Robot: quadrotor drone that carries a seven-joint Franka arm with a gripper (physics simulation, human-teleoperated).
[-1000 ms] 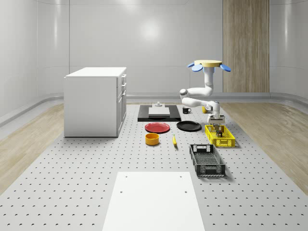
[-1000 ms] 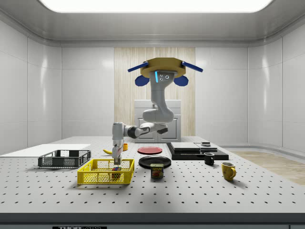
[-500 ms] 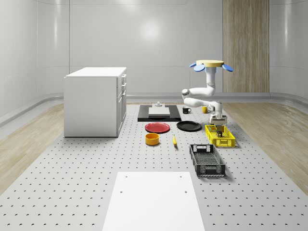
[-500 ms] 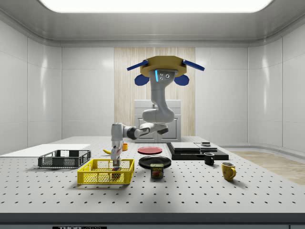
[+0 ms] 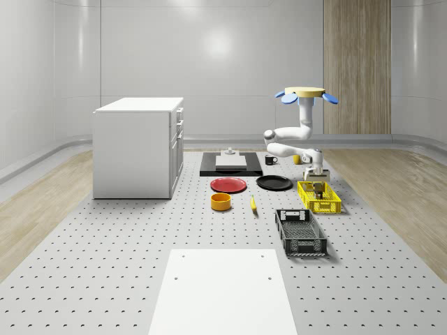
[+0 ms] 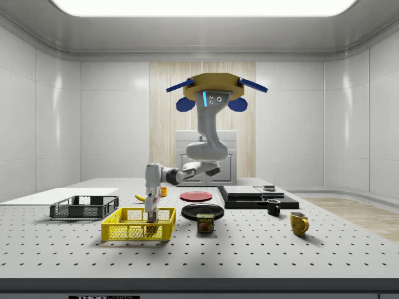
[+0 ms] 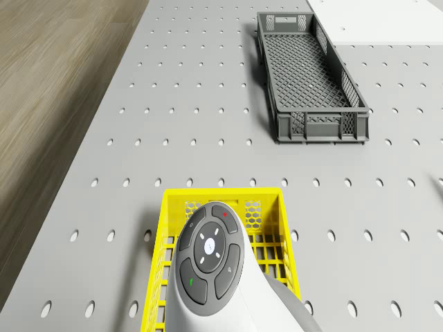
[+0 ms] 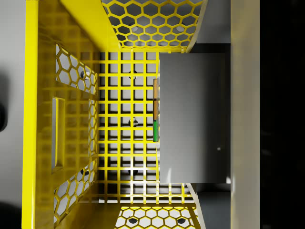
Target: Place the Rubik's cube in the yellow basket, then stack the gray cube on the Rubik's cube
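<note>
The drone (image 5: pixel 304 93) hovers above the table beside the yellow basket (image 5: pixel 323 206), its arm bent down into the basket. The gripper (image 6: pixel 150 218) hangs upright inside the yellow basket (image 6: pixel 128 232), its tips below the rim. Through the wrist camera, the gray cube (image 8: pixel 193 117) sits close in front, held in the shut gripper. An orange and green edge of the Rubik's cube (image 8: pixel 155 112) peeks out beneath it on the basket's mesh floor (image 8: pixel 124 119). From the drone camera, the arm's wrist (image 7: pixel 211 252) covers much of the basket (image 7: pixel 166 228).
A gray crate (image 5: pixel 300 232) lies just in front of the basket. A black plate (image 5: pixel 274 183), red plate (image 5: pixel 228 185), orange bowl (image 5: pixel 221 202) and banana (image 5: pixel 253 204) sit nearby. A can (image 6: pixel 205 223) and two mugs (image 6: pixel 298 222) stand behind the basket. A white cabinet (image 5: pixel 138 146) stands apart.
The arm has lowered the gripper deeper into the yellow basket. The drone has drifted a little and stays at much the same height.
</note>
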